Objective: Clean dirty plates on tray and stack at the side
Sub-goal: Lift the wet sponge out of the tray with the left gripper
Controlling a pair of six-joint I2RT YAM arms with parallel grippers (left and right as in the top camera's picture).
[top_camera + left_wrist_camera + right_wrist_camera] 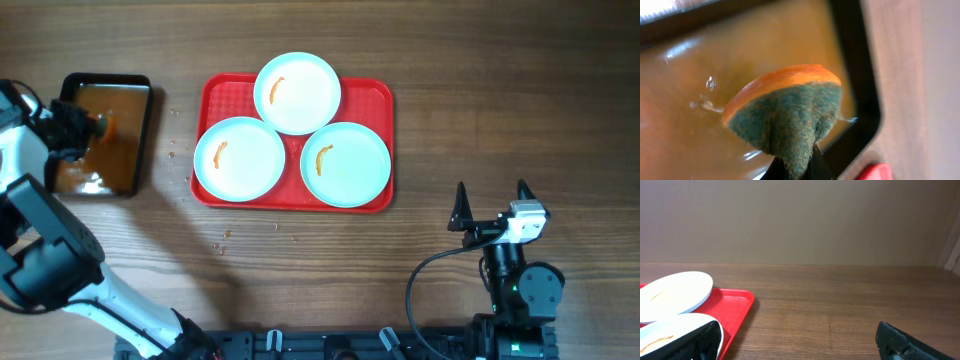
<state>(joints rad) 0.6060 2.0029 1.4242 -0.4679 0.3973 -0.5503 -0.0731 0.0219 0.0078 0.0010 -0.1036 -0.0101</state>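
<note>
Left gripper (88, 126) clamping sponge (785, 112) above black liquid tray (105, 80), right gripper (491, 192) spread empty, three smeared plates (297, 92) (240, 158) (346, 163) on red tray (378, 98)

A small black rectangular tray (105, 79) sits on the wooden table (480, 60), holding shallow brownish liquid (120, 160) with bright glints. Over the middle of that tray is a sponge (785, 115), orange on one face and dark green scouring fibre on the other; whether it touches the liquid cannot be told. A few drops of liquid lie on the wood to the tray's right
</note>
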